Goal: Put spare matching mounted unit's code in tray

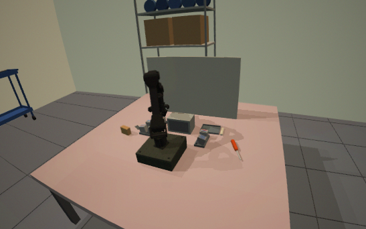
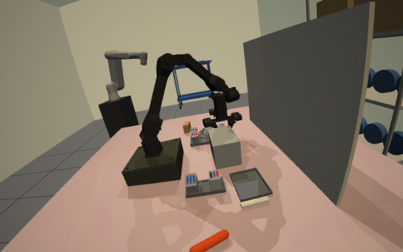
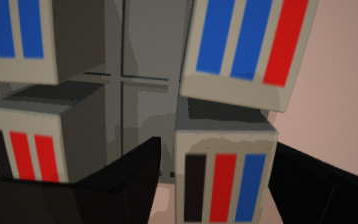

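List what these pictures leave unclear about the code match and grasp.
- Mounted unit's back code: not readable in any view.
- Black-red-blue spare: lower end cut off by the wrist view's bottom edge.
- Gripper: fingertips hidden behind the grey box, exterior view.

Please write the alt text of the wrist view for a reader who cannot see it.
Open gripper fingers stand on either side of a spare block striped black, red and blue. Three other striped blocks surround a grey divided rack.
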You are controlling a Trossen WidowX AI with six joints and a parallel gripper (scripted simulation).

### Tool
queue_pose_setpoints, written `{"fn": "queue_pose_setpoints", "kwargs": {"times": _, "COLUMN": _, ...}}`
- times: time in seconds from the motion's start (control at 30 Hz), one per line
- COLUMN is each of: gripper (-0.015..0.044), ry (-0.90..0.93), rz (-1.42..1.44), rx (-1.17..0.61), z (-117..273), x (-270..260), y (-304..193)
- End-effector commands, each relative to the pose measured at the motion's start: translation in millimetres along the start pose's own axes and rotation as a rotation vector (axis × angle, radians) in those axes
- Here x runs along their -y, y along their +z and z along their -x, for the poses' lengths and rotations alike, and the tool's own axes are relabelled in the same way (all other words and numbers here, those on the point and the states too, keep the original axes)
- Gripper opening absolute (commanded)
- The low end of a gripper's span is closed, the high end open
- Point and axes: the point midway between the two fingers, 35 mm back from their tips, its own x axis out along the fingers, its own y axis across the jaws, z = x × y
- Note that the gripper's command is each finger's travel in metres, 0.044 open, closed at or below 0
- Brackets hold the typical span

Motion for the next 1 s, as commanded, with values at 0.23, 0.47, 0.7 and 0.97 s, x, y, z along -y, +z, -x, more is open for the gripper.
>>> {"fn": "queue_pose_setpoints", "kwargs": {"times": 0.23, "gripper": 0.0122, "ry": 0.0, "rz": 0.0, "rx": 0.0, "z": 0, "x": 0, "y": 0}}
{"fn": "queue_pose_setpoints", "kwargs": {"times": 0.47, "gripper": 0.0, "ry": 0.0, "rz": 0.0, "rx": 0.0, "z": 0, "x": 0, "y": 0}}
{"fn": "queue_pose_setpoints", "kwargs": {"times": 0.7, "gripper": 0.0, "ry": 0.0, "rz": 0.0, "rx": 0.0, "z": 5, "x": 1, "y": 0}}
{"fn": "queue_pose_setpoints", "kwargs": {"times": 0.97, "gripper": 0.0, "ry": 0.002, "rz": -0.003, "rx": 0.001, "z": 68, "x": 1, "y": 0}}
